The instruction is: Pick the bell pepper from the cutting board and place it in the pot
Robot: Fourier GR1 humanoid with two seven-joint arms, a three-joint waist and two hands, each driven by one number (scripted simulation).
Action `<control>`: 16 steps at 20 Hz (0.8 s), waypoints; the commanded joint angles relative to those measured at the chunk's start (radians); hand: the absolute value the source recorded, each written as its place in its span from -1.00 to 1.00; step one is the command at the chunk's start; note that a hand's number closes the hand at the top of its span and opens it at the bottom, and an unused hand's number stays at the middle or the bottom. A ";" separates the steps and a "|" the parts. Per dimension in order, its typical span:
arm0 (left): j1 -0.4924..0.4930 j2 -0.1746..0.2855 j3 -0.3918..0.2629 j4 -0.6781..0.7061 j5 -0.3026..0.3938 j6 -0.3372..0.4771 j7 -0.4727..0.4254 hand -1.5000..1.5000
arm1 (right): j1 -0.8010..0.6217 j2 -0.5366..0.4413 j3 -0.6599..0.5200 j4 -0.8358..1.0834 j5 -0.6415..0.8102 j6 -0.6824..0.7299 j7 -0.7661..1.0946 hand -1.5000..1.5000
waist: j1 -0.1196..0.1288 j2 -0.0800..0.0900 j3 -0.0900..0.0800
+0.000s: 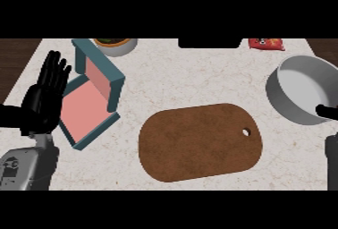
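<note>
The left hand [42, 96] shows at the far left of the counter [191, 80], open, its fingers straight and pointing to the far side; it is resting and takes no part in the work. Of the right hand [327, 111] we see only a small black part at the right edge, just at the near rim of the pot [276, 96]. We cannot tell whether it is open or shut, or whether it holds anything.

The bell pepper we do not find anywhere in the view. The cutting board [198, 143] lies in the middle with its brown top bare, so we judge that the picking step is done and the placing step is in hand. The pepper may be inside the right hand beyond the edge, but this is only our guess. The next move then calls for bringing that hand over the open mouth of the pot before it lets go.

The pot shows only its grey inside where we can see it. The teal box [115, 91] at the left stands open, and its pink inside holds nothing.
</note>
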 commanded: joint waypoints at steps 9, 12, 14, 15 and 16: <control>-0.005 -0.026 -0.024 -0.045 -0.022 0.028 0.043 0.00 | -0.003 0.040 0.006 -0.015 -0.256 -0.262 -0.294 -1.00 | 0.000 0.000 0.007; -0.009 -0.010 0.016 0.047 0.009 -0.015 -0.020 0.00 | -0.008 0.035 -0.035 -0.046 -0.359 -0.291 -0.306 -1.00 | -0.006 0.003 0.006; -0.014 0.000 0.005 -0.018 -0.007 0.007 0.036 0.00 | -0.027 0.044 -0.060 -0.089 -0.387 -0.324 -0.273 -1.00 | -0.004 0.000 0.007; 0.010 0.001 0.009 -0.023 0.007 -0.012 0.023 0.00 | -0.006 0.053 -0.061 -0.131 -0.420 -0.347 -0.304 -1.00 | -0.005 0.000 0.007; -0.017 0.006 0.015 0.001 0.001 -0.007 0.023 0.00 | 0.056 0.046 -0.083 -0.158 -0.504 -0.328 -0.355 -1.00 | -0.013 0.000 0.007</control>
